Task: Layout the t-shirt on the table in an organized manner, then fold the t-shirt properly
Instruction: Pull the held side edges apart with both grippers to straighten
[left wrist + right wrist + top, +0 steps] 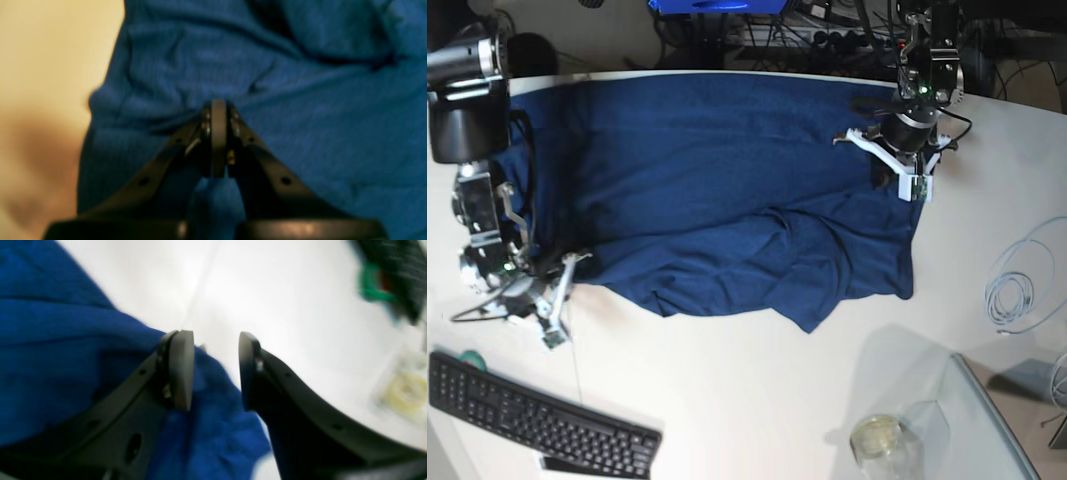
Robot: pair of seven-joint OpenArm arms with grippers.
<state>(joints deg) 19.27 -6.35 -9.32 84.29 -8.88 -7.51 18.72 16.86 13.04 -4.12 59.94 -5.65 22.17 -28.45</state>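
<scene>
- Your left hand (218,110) was pressed together, its two fingers meeting on a fold of the t-shirt (267,100); the cloth bunched up right at the tips, so it was pinching the fabric.
- Your right hand (216,370) stood partly spread, a clear gap between its fingers (181,370). The shirt's edge lay under and against the near finger, with cloth showing in the gap, but nothing was clamped.
- The t-shirt (727,190) lay spread over the tabletop (757,400) between your two hands, its near edge rumpled and folded over; its far edge reached the tabletop's back rim.
- In the base view, your left hand (895,178) sat at one side edge of the shirt and your right hand (577,262) at the opposite lower corner; its fingertips were too small and dark against the cloth to read there.
- Both wrist views were blurred. The left one showed only cloth and a tan blur beside the hand.
- The base view showed the keyboard (537,420), the glass jar (877,437) and the coiled cable (1022,280), all well apart from either hand. The right wrist view gave a pale round blur, perhaps that jar; you could not tell.
</scene>
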